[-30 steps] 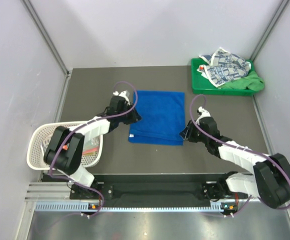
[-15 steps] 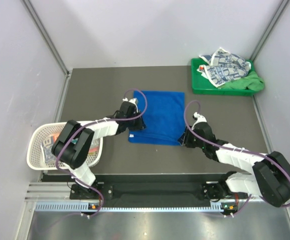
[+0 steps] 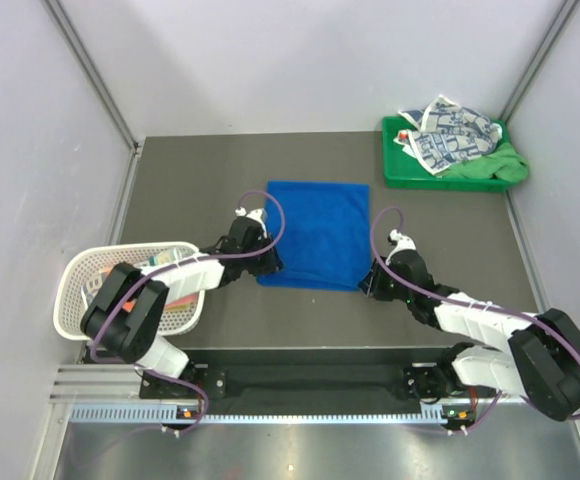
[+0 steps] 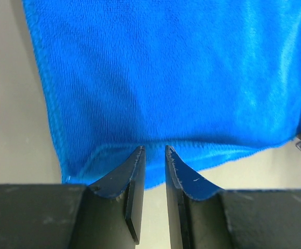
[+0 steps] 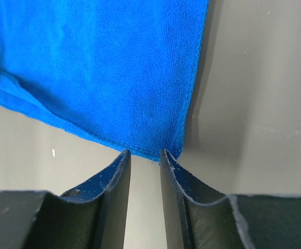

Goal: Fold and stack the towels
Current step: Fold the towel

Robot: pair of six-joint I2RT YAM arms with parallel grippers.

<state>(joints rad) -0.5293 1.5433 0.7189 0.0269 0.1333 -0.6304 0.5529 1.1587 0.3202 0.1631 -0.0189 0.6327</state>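
Note:
A royal blue towel [image 3: 315, 232] lies folded flat in the middle of the table. My left gripper [image 3: 267, 266] is at its near-left corner. In the left wrist view the towel [image 4: 166, 72] fills the top, and the gripper [image 4: 154, 151] has its jaws a narrow gap apart, tips over the near hem, holding nothing. My right gripper [image 3: 369, 284] is at the near-right corner. In the right wrist view its jaws [image 5: 145, 152] are slightly apart, just short of the towel's [image 5: 98, 67] near hem. A white towel with navy print [image 3: 450, 135] and a green towel [image 3: 500, 165] lie crumpled at the back right.
A green plastic tray [image 3: 440, 184] at the back right holds the crumpled towels. A white mesh basket [image 3: 65, 290] with some items inside stands at the left near edge beside the left arm. Grey walls enclose the table on three sides.
My left gripper has moved from the towel's left edge down to its near-left corner. My right gripper has shifted slightly along the near-right corner. The towel's near edge lies straighter.

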